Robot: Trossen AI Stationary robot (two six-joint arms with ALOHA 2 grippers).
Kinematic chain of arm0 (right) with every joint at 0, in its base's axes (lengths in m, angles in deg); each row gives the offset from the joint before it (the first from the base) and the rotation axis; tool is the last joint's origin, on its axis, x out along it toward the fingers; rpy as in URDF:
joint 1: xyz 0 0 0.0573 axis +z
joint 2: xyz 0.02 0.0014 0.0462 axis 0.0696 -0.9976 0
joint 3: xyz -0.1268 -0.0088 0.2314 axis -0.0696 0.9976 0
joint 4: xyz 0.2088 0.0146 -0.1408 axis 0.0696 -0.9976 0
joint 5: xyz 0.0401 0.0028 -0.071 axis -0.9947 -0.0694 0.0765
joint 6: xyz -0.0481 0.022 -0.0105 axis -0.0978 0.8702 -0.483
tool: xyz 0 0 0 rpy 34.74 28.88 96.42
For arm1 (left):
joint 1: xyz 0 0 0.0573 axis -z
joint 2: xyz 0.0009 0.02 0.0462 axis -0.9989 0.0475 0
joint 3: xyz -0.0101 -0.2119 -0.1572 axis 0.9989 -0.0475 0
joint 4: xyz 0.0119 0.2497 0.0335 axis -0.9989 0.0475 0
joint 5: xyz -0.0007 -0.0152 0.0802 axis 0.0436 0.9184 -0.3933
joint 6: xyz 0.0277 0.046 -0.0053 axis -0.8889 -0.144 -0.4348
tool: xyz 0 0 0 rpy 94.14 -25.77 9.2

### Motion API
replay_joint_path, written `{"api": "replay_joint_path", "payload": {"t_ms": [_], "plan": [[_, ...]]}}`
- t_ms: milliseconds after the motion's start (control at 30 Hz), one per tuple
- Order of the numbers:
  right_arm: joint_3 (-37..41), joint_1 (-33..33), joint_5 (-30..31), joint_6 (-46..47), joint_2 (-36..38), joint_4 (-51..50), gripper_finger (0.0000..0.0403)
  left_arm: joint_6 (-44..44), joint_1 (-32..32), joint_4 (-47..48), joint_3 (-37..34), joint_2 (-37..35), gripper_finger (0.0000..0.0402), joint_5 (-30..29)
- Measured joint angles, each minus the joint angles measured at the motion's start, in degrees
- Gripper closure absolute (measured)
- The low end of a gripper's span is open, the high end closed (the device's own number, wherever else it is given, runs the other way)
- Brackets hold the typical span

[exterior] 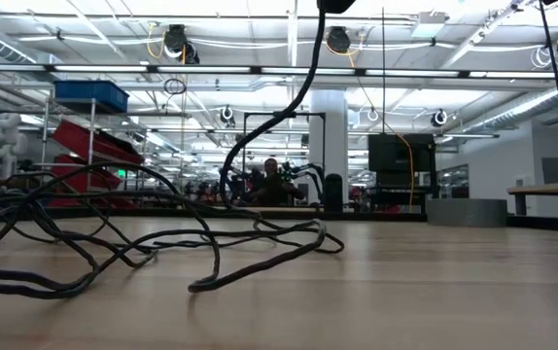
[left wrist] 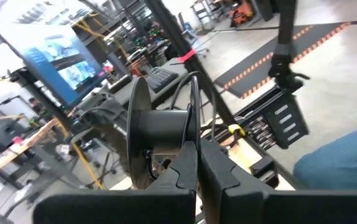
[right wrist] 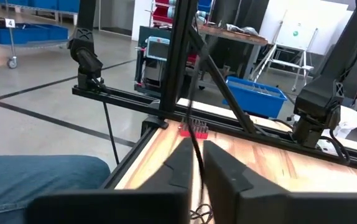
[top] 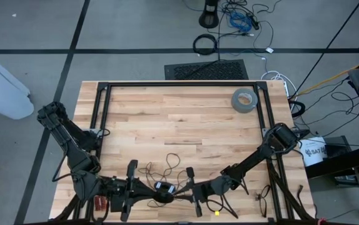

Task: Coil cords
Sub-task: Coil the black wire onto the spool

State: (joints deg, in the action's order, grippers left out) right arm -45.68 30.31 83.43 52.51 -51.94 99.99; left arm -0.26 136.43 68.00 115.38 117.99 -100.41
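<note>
Cord (right wrist: 194,134) runs lengthwise between right gripper (right wrist: 198,163) fingers, nearly closed on it; left gripper (left wrist: 198,167) closed on spool (left wrist: 157,134) at near tabletop (top: 186,119) edge.

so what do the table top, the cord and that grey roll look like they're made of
Table top: pale wood planks with visible grain and seams, dull sheen, likely butcher block. Cord: thin black wire, looks rubber or plastic jacketed, limp in loose loops. Grey roll: matte grey ring, probably cloth or duct tape.
</note>
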Motion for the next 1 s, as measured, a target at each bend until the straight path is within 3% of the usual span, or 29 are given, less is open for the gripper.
{"api": "replay_joint_path", "payload": {"t_ms": [367,767,867,1000], "plan": [[0.02,-1.41,1.56,-1.15,4.01,-4.62,0.0401,-0.02,0.0,1.2,0.0,0.02,0.04,17.76],[-0.51,-2.67,1.23,-4.6,11.36,-5.95,0.0402,-0.52,-0.92,1.53,-0.87,0.07,0.04,27.56],[-3.63,-3.03,1.25,-5.75,12.16,-7.92,0.0403,-0.47,-2.08,0.59,-0.87,0.39,0.04,28.98],[-11.21,-3.48,0.05,-7.08,12.18,-18.17,0.0403,-0.15,-3.49,0.64,-0.87,1.03,0.04,31.28]]}}
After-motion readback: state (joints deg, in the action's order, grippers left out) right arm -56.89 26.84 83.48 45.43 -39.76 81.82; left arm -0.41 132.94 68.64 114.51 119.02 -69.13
